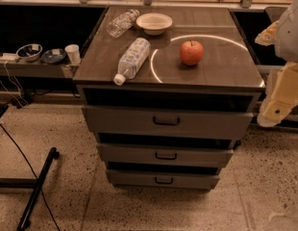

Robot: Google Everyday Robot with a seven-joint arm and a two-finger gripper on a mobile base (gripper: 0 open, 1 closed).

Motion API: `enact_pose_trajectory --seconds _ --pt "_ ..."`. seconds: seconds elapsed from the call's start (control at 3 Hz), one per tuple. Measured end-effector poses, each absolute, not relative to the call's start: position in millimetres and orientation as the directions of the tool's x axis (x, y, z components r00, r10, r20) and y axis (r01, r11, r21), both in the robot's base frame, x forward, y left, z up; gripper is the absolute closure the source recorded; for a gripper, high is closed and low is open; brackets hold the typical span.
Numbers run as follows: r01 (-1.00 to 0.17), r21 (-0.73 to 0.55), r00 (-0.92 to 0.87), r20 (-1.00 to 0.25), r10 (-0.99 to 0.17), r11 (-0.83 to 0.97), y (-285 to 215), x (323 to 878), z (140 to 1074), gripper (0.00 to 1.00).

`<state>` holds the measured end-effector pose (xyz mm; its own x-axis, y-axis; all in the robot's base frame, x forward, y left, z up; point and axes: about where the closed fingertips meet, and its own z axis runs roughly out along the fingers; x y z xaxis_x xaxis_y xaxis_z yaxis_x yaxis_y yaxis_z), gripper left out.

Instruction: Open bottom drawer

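Observation:
The bottom drawer is the slimmest of three grey drawer fronts on the cabinet, lowest near the floor. A small dark pull handle sits at its centre. Its front lies in line with the stepped fronts above it. The medium drawer and the widest top drawer are above it. My gripper hangs at the right edge of the view, beside the cabinet's right side higher than the cabinet top. It is well above and to the right of the bottom drawer and touches nothing.
On the cabinet top are a red apple, two lying plastic bottles and a white bowl. A low shelf with bowls and a cup stands left. A black stand and cables lie on the floor left.

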<state>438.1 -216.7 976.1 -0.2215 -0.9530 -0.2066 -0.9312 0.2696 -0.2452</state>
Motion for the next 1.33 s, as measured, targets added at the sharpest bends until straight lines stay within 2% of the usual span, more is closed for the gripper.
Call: enact_pose_trajectory --seconds 0.33,0.67,1.0,1.33 --pt "-0.931 -0.245 -0.222 -0.207 -0.953 0.270 -216.7 438.1 976.0 0.00" --pt "-0.933 -0.209 -0.233 -0.274 -0.933 0.295 -224.8 443.0 937.8 0.00" --pt "-0.946 -0.118 -0.234 -0.397 -0.888 0.302 -242.0 429.8 837.3 0.00" --pt "-0.947 -0.133 -0.220 -0.397 -0.891 0.293 -256.4 421.4 804.9 0.00"
